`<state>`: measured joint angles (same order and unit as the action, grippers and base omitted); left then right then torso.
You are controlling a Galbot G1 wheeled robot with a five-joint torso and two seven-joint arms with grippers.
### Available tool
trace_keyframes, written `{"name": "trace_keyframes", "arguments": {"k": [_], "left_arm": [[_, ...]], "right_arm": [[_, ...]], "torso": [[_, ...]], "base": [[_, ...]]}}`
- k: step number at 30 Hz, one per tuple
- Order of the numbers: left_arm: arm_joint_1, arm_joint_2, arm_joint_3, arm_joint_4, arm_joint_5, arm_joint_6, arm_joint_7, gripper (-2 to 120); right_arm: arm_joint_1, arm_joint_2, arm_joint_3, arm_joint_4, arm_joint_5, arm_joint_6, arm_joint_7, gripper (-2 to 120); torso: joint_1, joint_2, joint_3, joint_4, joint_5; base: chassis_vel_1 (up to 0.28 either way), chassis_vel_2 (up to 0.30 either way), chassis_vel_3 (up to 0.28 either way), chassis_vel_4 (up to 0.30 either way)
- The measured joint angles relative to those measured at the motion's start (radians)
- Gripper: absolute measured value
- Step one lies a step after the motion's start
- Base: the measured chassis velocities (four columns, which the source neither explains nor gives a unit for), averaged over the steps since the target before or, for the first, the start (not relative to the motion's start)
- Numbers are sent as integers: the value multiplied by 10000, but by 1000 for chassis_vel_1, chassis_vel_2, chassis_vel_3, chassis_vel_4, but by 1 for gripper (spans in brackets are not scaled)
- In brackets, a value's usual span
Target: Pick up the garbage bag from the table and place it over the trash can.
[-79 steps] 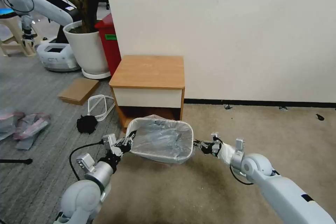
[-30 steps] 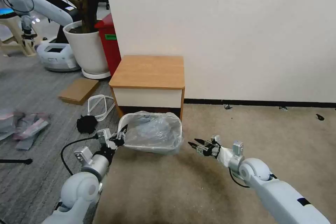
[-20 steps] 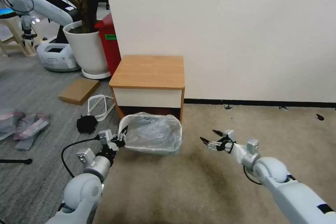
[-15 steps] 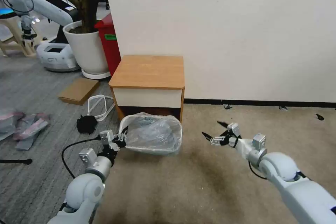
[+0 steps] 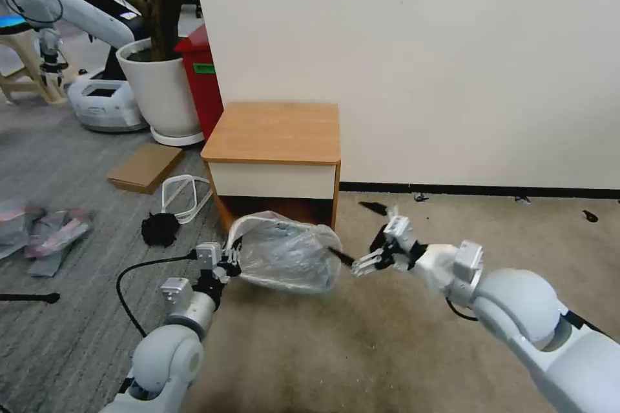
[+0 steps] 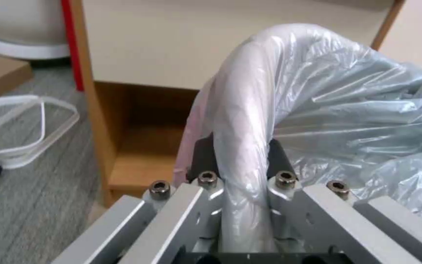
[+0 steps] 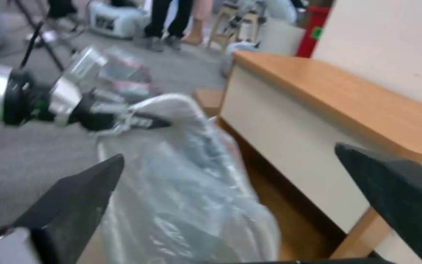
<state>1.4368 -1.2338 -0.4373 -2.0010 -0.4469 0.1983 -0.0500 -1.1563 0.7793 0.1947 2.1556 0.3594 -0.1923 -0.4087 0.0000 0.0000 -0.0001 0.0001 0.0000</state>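
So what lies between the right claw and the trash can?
Head view: nothing separates the open right claw from the bagged trash can.

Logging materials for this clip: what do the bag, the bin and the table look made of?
Bag: thin translucent grey plastic film, crinkled and glossy. Bin: seemingly smooth cream plastic, its rolled rim showing through the film where the left gripper clamps it. Table: matte wood-look top, likely laminate, with a cream drawer front.
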Motion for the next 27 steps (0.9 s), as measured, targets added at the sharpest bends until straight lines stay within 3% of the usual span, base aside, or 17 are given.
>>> {"name": "trace_keyframes", "arguments": {"k": [3, 6, 15, 27], "left_arm": [[3, -23, 149, -90, 346, 0, -4, 5], [7, -118, 423, -218, 722, 4, -6, 5], [-50, -202, 786, -267, 1103, 33, -4, 5], [64, -439, 1171, -402, 1731, 31, 40, 5]], "right_arm": [[181, -188, -366, 27, -302, -36, -7, 98], [361, -310, -703, 67, -477, -113, -8, 82], [508, -492, -992, 169, -888, -311, -2, 54], [1586, -878, -1994, -6, -1036, -1466, -8, 8]], "torso": [[0, 0, 0, -1, 1], [-1, 0, 1, -1, 1], [0, 0, 0, -1, 1], [0, 0, 1, -1, 1]], "base": [[0, 0, 0, 0], [0, 0, 0, 0], [0, 0, 0, 0], [0, 0, 0, 0]]}}
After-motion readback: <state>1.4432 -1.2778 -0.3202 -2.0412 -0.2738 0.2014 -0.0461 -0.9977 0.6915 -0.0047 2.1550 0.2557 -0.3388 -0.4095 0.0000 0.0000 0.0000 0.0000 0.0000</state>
